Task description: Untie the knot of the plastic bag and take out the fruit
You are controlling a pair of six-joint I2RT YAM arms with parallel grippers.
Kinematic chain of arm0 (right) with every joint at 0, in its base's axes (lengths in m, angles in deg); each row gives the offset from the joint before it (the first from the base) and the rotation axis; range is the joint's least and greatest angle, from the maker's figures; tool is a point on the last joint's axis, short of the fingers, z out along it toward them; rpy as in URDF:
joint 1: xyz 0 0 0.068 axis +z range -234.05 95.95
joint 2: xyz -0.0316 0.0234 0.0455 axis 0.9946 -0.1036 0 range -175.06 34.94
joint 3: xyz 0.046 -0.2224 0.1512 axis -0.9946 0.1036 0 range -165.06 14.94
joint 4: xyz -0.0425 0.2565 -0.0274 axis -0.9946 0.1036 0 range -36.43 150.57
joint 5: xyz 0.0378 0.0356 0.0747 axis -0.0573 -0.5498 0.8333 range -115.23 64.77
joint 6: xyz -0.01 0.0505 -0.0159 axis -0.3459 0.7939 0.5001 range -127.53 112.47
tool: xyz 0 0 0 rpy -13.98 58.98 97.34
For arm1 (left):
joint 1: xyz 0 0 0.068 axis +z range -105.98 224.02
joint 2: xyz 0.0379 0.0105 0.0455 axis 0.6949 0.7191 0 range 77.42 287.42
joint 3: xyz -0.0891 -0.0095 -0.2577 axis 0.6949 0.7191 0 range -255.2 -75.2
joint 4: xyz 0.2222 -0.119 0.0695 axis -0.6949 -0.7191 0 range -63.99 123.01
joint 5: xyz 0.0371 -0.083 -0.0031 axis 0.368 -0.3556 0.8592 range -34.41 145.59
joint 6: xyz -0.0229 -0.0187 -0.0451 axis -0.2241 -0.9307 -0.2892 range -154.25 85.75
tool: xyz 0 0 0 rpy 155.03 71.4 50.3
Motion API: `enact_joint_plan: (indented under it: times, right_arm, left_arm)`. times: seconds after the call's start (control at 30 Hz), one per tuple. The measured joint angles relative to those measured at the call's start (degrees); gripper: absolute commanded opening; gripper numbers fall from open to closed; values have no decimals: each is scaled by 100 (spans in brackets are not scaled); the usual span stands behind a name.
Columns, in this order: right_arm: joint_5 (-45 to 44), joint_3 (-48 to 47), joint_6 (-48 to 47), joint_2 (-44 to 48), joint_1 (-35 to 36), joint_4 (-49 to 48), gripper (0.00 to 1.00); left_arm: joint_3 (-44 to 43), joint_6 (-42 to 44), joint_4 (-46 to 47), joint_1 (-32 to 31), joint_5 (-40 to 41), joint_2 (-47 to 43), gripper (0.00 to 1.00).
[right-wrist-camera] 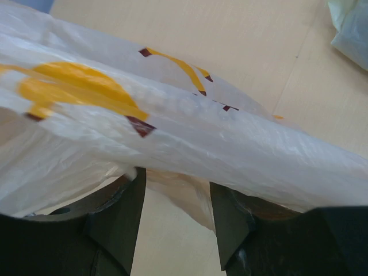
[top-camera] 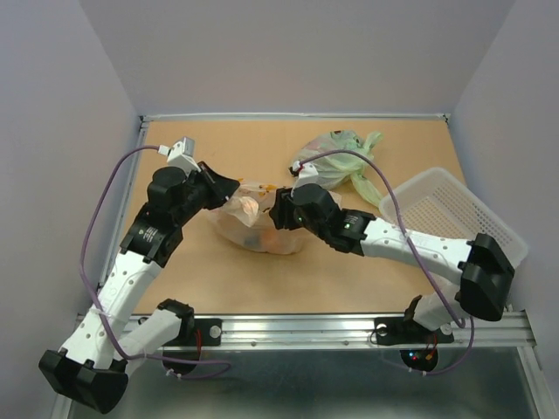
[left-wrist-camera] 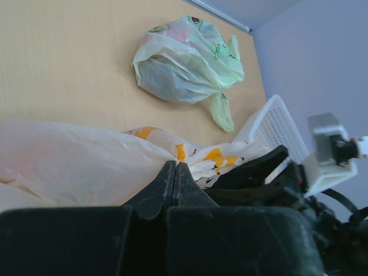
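Observation:
The peach-orange plastic bag (top-camera: 258, 229) lies mid-table with orange fruit (top-camera: 276, 239) showing dimly through it. My left gripper (top-camera: 230, 188) is shut, pinching the bunched top of the bag (left-wrist-camera: 144, 158) at its fingertips (left-wrist-camera: 170, 172). The gathered handles with orange marks (left-wrist-camera: 215, 156) run from there toward my right gripper (top-camera: 278, 209); I cannot make out the knot itself. In the right wrist view the bag film (right-wrist-camera: 190, 138) stretches across just above my right gripper (right-wrist-camera: 175, 192), whose fingers (right-wrist-camera: 123, 215) stand apart, open, with a loose fold hanging between them.
A pale green tied bag (top-camera: 336, 160) lies at the back right of the table and also shows in the left wrist view (left-wrist-camera: 184, 63). A white mesh basket (top-camera: 450, 214) stands at the right edge, and shows in the left wrist view (left-wrist-camera: 270, 123). Purple walls enclose the table.

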Motion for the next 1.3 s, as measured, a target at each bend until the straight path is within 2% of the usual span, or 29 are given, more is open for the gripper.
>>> enact_joint_plan:
  times: [0.1, 0.27, 0.4, 0.57, 0.67, 0.83, 0.87, 0.97, 1.0, 1.03, 1.1, 1.13, 1.23, 1.3]
  right_arm:
    - [-15, 153, 59, -286, -2, -149, 53]
    - [197, 981, 120, -374, 92, -304, 50]
    - [542, 1528, 170, -374, 527, -306, 47]
    - [876, 1707, 168, -341, 1119, -269, 48]
    - [962, 1679, 111, -267, 1241, -94, 58]
    - [817, 1276, -92, 74, 1244, 494, 81]
    - [754, 1080, -184, 229, 1241, 603, 83]
    - [629, 544, -409, 542, 1241, 737, 88]
    - [597, 299, -509, 645, 1241, 769, 88]
    - [549, 4, -636, 743, 1241, 765, 88]
    - [442, -339, -785, 855, 1241, 780, 88]
    - [337, -525, -896, 907, 1241, 774, 89]
    - [-142, -833, -1222, 1021, 1241, 772, 93]
    - [-623, -916, -1515, 1034, 1224, 778, 95]
  left_arm:
    - [0, 0, 44, 0, 103, -22, 0]
    - [0, -44, 240, -17, 573, 33, 0]
    - [37, -157, 645, -24, 1172, 184, 0]
    - [251, -247, 1204, -22, 1606, 522, 0]
    - [332, -236, 1438, -22, 1681, 763, 0]
    - [393, 20, 1515, -20, 1587, 846, 1]
    - [387, 114, 1513, -20, 1576, 824, 3]
    - [299, 457, 1373, -15, 1521, 756, 25]
    - [245, 586, 1292, -15, 1504, 726, 33]
    - [157, 750, 1198, -15, 1484, 688, 49]
    - [-4, 997, 1012, -15, 1482, 601, 61]
    - [-101, 1086, 914, -15, 1488, 553, 73]
    - [-354, 1340, 616, -15, 1604, 289, 85]
    - [-557, 1467, 376, -15, 1731, 87, 90]
